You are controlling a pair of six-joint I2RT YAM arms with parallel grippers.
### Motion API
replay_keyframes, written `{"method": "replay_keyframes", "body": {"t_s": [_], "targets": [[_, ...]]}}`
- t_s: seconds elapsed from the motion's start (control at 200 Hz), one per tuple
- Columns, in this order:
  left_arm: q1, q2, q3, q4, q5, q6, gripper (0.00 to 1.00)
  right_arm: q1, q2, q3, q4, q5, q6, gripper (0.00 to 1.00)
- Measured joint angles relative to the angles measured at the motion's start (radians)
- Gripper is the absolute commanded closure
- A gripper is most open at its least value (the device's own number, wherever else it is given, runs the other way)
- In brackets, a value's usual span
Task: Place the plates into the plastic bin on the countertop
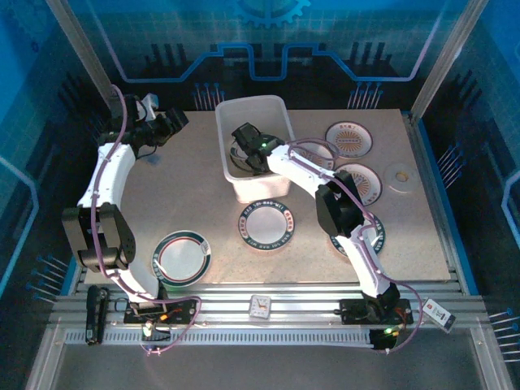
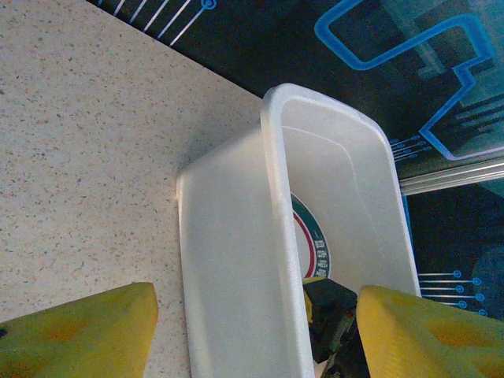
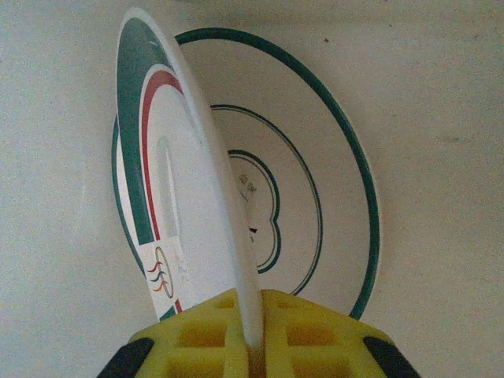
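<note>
Slippage is the main risk: a green-banded plate [image 3: 185, 181] is clamped on edge, by its rim alone, in the right gripper [image 3: 250, 335] inside the plastic bin [image 1: 280, 106], above a second plate [image 3: 323, 197] lying flat on the floor. Released so upright, it could be chipped against that one or left leaning on a wall. The left gripper [image 1: 166, 123] is held with jaws apart and empty beside the bin, upper left. Seen from above, the green-banded plate is hard to make out beneath the arm [image 1: 305, 166].
</note>
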State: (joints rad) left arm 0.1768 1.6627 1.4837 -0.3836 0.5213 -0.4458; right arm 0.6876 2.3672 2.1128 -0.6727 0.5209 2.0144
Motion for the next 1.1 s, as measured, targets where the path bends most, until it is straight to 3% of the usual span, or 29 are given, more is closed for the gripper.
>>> {"method": "replay_keyframes", "body": {"t_s": [0.275, 0.52, 0.695, 0.895, 1.101], "targets": [[0.000, 0.000, 0.000, 0.000, 0.000, 0.000, 0.31, 0.000, 0.002, -0.009, 0.034, 0.003, 0.016, 0.50], [-0.003, 0.000, 0.000, 0.000, 0.000, 0.000, 0.31, 0.001, 0.003, -0.021, 0.052, -0.014, -0.033, 0.01], [-0.014, 0.000, 0.000, -0.001, 0.000, 0.000, 0.31, 0.000, 0.010, -0.004, 0.015, -0.035, -0.054, 0.00], [-0.025, 0.000, 0.000, -0.005, 0.000, 0.000, 0.31, -0.002, 0.072, 0.137, -0.084, -0.071, -0.106, 0.00], [-0.036, 0.000, 0.000, -0.009, 0.000, 0.000, 0.31, -0.001, 0.066, 0.128, -0.114, -0.055, -0.211, 0.00]]}}
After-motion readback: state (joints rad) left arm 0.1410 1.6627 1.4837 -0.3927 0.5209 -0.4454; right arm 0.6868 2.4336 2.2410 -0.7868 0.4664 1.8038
